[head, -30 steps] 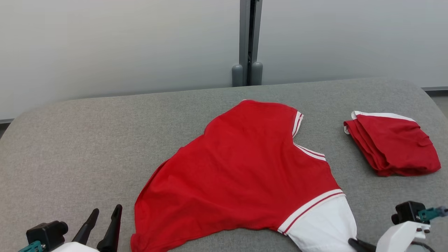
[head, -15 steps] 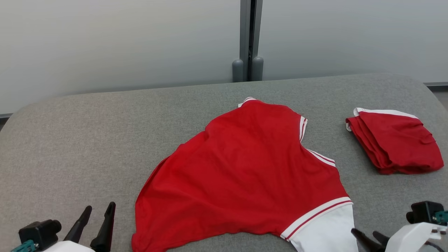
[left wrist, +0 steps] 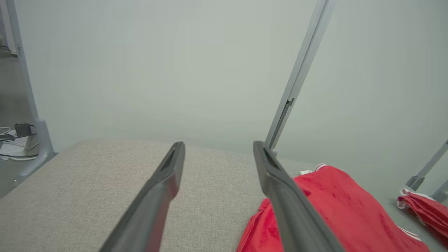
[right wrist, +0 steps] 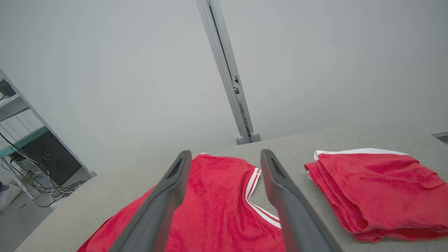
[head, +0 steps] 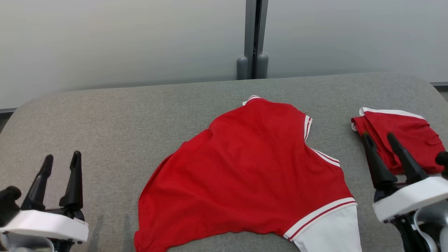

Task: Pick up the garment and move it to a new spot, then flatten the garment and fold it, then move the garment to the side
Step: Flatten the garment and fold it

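Between left and right jaws lies the garment (head: 252, 168)

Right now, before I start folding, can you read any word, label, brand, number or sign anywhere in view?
No readable text.
Spread red shirt: white and red striped trim, no print.
Folded red garment: plain cloth, white edge.
White scrap by the shirt's collar: maybe a tag, too small to read.
Grey padded table: no markings.

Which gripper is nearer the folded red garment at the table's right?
Right. The right gripper hovers beside the folded garment; the left gripper is far off, beyond the spread shirt.
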